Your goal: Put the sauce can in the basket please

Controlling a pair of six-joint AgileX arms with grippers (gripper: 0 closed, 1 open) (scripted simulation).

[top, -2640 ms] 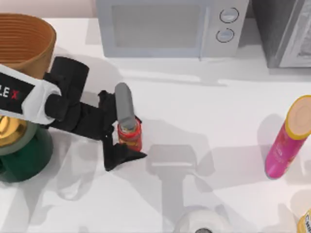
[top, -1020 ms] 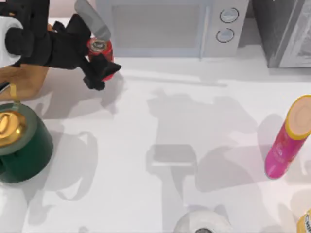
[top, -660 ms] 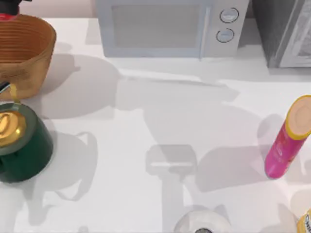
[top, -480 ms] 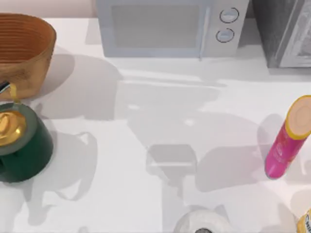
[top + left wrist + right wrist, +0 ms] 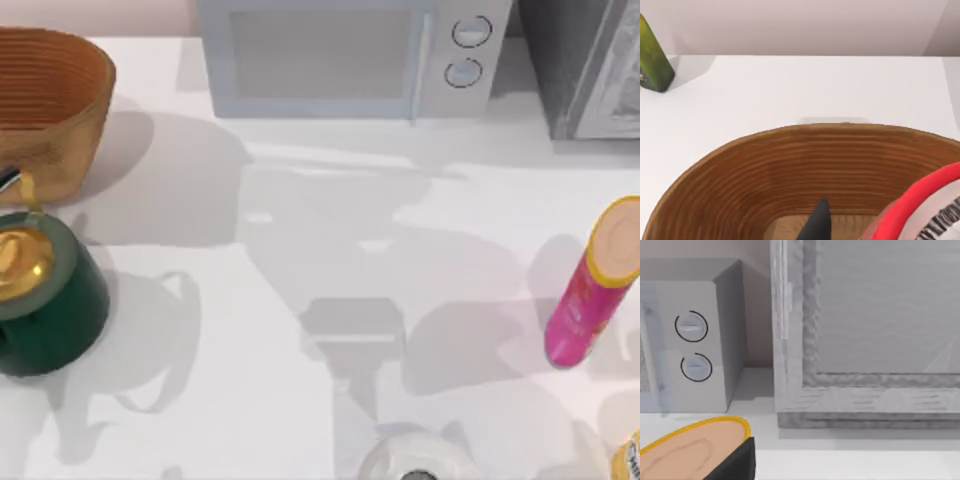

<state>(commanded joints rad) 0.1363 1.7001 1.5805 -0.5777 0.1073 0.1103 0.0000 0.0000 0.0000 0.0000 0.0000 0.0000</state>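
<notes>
The sauce can (image 5: 920, 210) sits very close in the left wrist view, its red rim and silvery-grey top tilted. My left gripper (image 5: 875, 227) is shut on it, with one black fingertip (image 5: 817, 220) pointing down into the basket (image 5: 805, 165). The can hangs above the basket's open, ribbed inside. In the top view the orange-brown basket (image 5: 50, 100) stands at the table's far left back corner. My right gripper (image 5: 742, 465) is parked just beside the top of the pink tube.
A dark green pot with a gold lid (image 5: 40, 290) stands just in front of the basket. A microwave (image 5: 340, 55) and a grey appliance (image 5: 590, 60) line the back edge. The pink tube with a yellow cap (image 5: 590, 285) stands at the right. A green bottle (image 5: 652, 62) stands beyond the basket.
My left arm lifted the sauce can from the table's middle, carried it back and to the left, and left the top view over the basket. The right arm has not moved.
</notes>
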